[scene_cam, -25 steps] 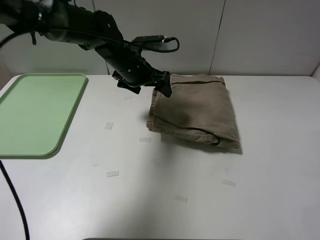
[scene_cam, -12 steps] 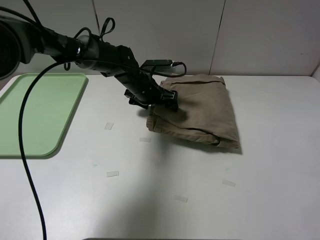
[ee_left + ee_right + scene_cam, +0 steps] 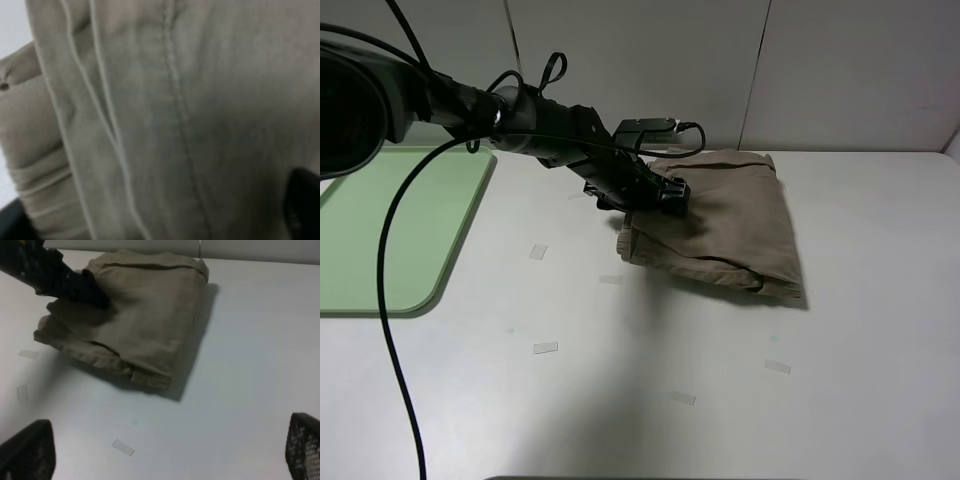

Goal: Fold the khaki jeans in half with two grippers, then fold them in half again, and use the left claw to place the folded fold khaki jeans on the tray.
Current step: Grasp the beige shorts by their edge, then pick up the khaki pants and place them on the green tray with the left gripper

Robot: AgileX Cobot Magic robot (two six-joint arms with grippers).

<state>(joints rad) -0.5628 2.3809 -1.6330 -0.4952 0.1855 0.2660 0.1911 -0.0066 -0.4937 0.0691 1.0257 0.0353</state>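
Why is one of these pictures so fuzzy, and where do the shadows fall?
Left wrist view: too close to the khaki jeans, so soft and dim. Exterior high view: sharp, shadow under the jeans' near edge. Right wrist view: slightly soft, shadow beside the jeans.

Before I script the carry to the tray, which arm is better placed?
Left: its pincer is on the folded shorts, nearer the tray. The right is off the cloth.
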